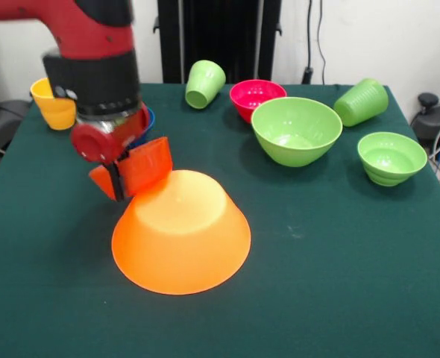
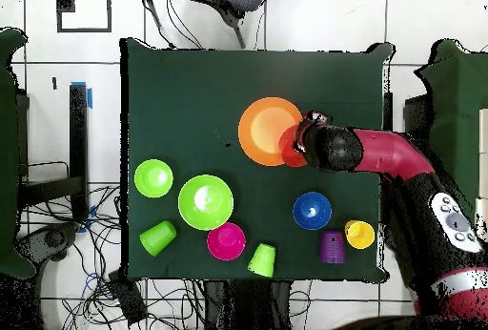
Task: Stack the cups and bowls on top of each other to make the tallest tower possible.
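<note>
The huge orange bowl [image 1: 181, 231] [image 2: 267, 128] lies upside down in the middle of the green table. My gripper [image 1: 118, 183] [image 2: 303, 141] is shut on the wall of the small red-orange bowl [image 1: 147, 167] [image 2: 291, 147]. It holds that bowl tilted at the orange bowl's edge, on the left in the front view, touching or just above its slope. The blue bowl [image 1: 148, 118] [image 2: 312, 211] is mostly hidden behind the arm in the front view. The purple cup [image 2: 332, 247] shows only from overhead.
The yellow cup [image 1: 54, 104] [image 2: 359, 235] stands near the arm. Two light green cups [image 1: 204, 83] [image 1: 362, 101] lie tipped by the pink bowl [image 1: 256, 97] [image 2: 226, 241]. The large green bowl [image 1: 296, 130] [image 2: 205, 202] and the small green bowl [image 1: 391, 156] [image 2: 152, 177] stand upright.
</note>
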Controlling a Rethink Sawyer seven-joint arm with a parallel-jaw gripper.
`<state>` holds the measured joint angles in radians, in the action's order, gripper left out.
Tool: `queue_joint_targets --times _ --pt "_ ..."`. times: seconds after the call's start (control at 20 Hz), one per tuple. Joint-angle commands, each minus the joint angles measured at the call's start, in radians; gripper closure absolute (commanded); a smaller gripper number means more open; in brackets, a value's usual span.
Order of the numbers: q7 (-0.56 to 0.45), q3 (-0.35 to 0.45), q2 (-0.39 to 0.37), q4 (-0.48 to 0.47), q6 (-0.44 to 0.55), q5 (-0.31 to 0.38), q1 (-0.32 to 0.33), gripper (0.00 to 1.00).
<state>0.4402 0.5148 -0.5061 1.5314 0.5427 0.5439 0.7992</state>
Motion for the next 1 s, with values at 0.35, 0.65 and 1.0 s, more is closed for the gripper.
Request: queue_joint_targets --times 0.35,0.65,1.0 --pt "0.356 -0.259 0.246 -0.226 0.119 -0.017 -0.232 1.0" --pt "0.362 -0.285 0.25 -0.216 0.089 -0.041 -0.247 1.0" --pt "0.316 -0.3 0.252 -0.203 0.068 -0.045 -0.233 1.0"
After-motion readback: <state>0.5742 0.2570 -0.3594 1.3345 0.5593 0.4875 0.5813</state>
